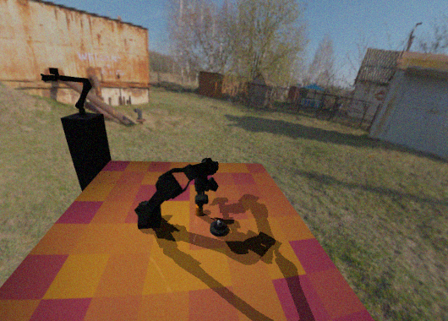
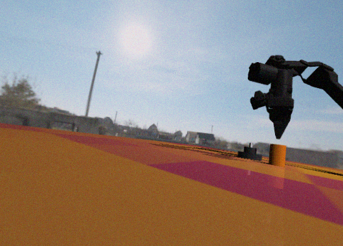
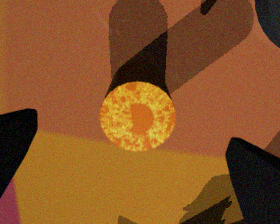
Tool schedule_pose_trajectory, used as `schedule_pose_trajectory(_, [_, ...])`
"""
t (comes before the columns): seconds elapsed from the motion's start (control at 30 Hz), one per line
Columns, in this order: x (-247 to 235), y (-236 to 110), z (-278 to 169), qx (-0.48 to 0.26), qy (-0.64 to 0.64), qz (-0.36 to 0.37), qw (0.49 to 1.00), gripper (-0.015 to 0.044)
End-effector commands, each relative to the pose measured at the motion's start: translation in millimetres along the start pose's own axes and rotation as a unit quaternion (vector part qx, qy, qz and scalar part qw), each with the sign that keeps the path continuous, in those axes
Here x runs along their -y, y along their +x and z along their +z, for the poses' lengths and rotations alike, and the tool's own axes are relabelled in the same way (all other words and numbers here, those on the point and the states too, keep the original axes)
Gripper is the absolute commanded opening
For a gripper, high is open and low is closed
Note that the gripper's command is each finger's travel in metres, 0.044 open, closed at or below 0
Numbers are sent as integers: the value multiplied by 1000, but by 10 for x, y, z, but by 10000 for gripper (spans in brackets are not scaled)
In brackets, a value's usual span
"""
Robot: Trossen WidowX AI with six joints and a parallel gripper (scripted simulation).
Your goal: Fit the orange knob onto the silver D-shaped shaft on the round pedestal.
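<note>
Wrist view: orange knob (image 3: 138,116) directly beneath open end effector (image 3: 134,163).

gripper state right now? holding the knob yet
Gripper: open wide, holding nothing; it hangs above the orange knob, which stands upright on the table, apart from the fingers.
</note>
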State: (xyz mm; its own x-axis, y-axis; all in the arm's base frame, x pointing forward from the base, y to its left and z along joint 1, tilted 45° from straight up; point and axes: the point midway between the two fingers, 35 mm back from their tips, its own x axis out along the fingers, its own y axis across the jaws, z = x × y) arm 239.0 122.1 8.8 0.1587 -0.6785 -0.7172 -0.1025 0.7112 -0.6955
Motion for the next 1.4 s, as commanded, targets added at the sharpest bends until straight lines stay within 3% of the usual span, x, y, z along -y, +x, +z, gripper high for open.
schedule_pose_trajectory(0.0, [10, 64, -10, 0, -3, -2, 1000, 440])
schedule_pose_trajectory(1.37, [21, 716, -17, 0, -2, -4, 1000, 440])
